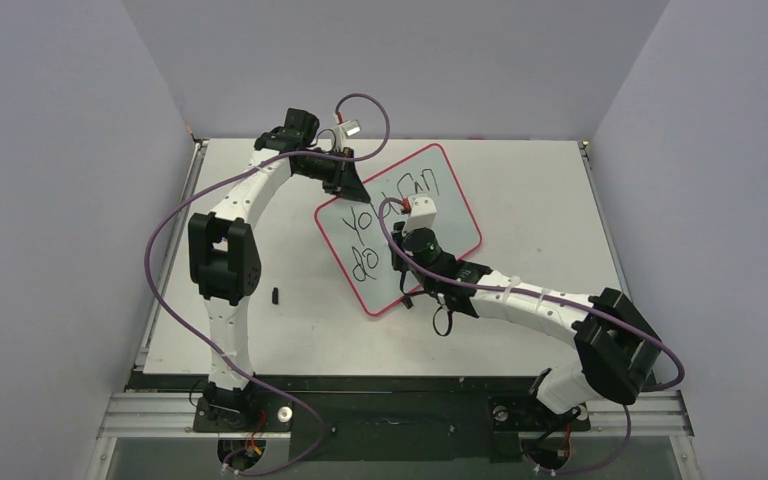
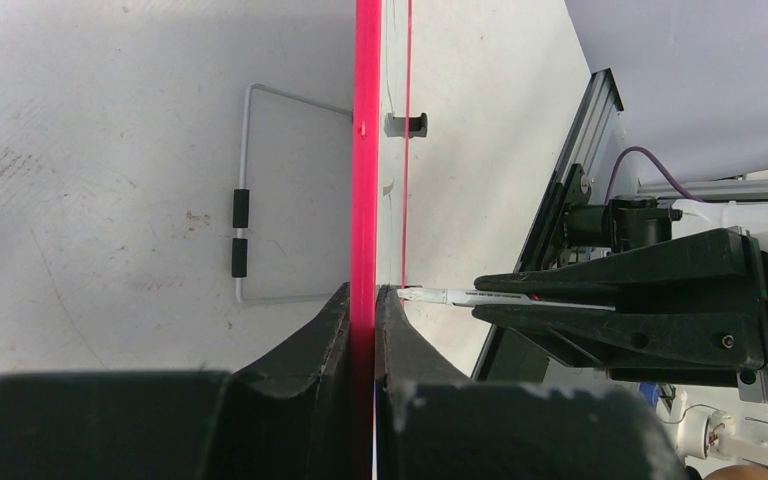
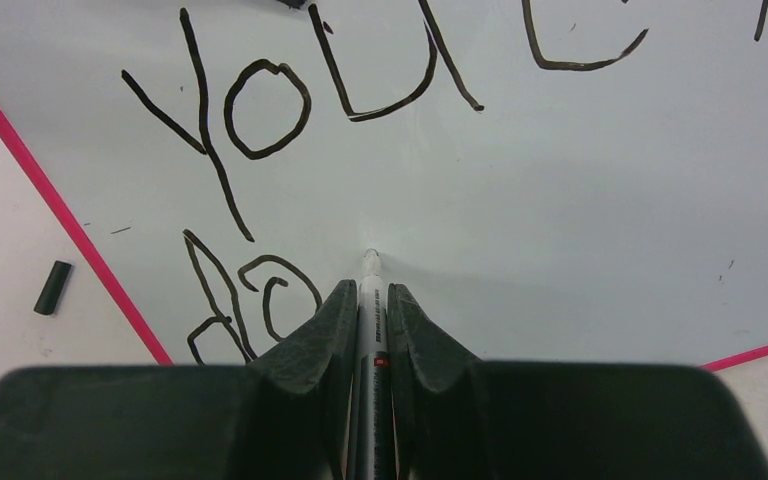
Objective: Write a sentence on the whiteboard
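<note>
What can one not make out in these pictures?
Top view: the right arm hides the marker tip.
Right wrist view: the top edge cuts the sentence after "YOU"; the right gripper covers the foot of "do".
Left wrist view: the whiteboard is edge-on, writing unseen.

The top external camera looks steeply down from behind the arm bases over the whole table [image 1: 530, 190]. The left wrist camera, behind the left hand [image 2: 363, 292], sights edge-on along the whiteboard [image 2: 367, 150] rim. The right wrist camera, behind the right hand [image 3: 370, 288], sits close over the board face. All share the whiteboard; the left view shows the marker [image 2: 455, 296] at 4 o'clock.
</note>
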### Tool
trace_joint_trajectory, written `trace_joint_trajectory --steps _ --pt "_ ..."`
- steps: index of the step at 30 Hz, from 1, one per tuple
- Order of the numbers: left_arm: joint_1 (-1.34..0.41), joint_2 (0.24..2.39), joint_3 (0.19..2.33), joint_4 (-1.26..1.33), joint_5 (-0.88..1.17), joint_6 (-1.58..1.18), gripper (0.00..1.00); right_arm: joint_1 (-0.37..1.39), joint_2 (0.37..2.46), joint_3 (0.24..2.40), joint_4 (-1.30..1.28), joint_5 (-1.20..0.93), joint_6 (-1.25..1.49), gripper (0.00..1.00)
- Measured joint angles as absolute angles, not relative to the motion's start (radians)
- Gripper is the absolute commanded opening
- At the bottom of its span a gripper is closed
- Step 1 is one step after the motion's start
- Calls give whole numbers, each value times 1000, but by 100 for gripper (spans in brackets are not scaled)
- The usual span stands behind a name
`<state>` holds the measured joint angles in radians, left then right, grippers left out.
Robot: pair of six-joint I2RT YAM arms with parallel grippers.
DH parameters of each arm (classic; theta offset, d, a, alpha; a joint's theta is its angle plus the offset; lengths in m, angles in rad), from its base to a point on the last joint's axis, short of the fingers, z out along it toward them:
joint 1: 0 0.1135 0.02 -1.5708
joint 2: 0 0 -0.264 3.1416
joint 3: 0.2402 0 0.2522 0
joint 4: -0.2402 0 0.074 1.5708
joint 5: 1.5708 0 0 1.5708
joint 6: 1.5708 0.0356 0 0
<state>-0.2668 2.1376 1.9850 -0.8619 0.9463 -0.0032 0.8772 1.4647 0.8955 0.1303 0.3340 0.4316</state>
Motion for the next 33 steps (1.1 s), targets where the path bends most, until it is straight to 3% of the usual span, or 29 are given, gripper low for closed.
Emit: trace_joint_trajectory --steps 33 --pt "-271 2136 1986 -861 945 -7 0 831 1432 958 102 337 404 0"
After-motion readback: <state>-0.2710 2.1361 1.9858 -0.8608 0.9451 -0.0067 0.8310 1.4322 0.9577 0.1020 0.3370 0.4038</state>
